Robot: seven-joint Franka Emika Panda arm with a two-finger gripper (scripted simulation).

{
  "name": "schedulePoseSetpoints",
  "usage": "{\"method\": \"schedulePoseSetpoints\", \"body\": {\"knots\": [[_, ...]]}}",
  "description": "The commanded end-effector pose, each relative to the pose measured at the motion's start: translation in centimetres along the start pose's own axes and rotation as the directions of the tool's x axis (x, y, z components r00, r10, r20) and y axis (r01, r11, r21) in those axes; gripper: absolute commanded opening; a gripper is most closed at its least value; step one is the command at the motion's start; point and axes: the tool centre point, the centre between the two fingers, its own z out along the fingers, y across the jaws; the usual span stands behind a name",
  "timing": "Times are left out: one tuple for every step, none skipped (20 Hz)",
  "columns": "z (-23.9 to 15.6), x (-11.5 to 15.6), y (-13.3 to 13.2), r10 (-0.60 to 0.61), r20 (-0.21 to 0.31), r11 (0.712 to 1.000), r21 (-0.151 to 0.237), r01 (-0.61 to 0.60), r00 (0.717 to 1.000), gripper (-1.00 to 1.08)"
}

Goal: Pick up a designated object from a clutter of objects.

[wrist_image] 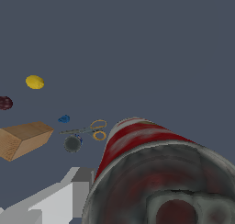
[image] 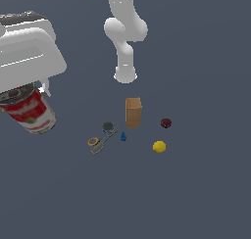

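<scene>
The red and white can (image: 30,110) hangs tilted under my white gripper at the exterior view's far left, lifted well above the floor and close to the camera. My gripper (image: 22,93) is shut on the can. In the wrist view the can (wrist_image: 151,172) fills the near part, its dark metal end facing the camera, with one grey finger (wrist_image: 78,186) beside it. The rest of the clutter lies on the floor: brown box (image: 133,111), yellow-handled scissors (image: 99,142), lemon (image: 159,146), dark red ball (image: 166,123), dark disc (image: 108,127), blue piece (image: 123,136).
The arm's white base (image: 125,74) stands behind the brown box. In the wrist view the box (wrist_image: 23,138), scissors (wrist_image: 92,130), disc (wrist_image: 72,143), blue piece (wrist_image: 64,119), lemon (wrist_image: 35,82) and ball (wrist_image: 5,103) lie far below on the grey floor.
</scene>
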Motion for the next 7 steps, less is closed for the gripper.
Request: {"method": "schedulePoseSetpoints", "body": {"knots": [[-0.72,0.11,0.03,0.0,-0.002,1.0,-0.003,0.0,1.0,-1.0],[-0.85,0.15,0.04,0.0,-0.002,1.0,-0.003,0.0,1.0,-1.0],[-0.94,0.17,0.04,0.0,-0.002,1.0,-0.003,0.0,1.0,-1.0],[-1.02,0.19,0.05,0.0,-0.002,1.0,-0.003,0.0,1.0,-1.0],[-1.07,0.2,0.05,0.0,-0.002,1.0,-0.003,0.0,1.0,-1.0],[-1.1,0.21,0.05,0.0,-0.002,1.0,-0.003,0.0,1.0,-1.0],[-1.12,0.22,0.06,0.0,-0.002,1.0,-0.003,0.0,1.0,-1.0]]}}
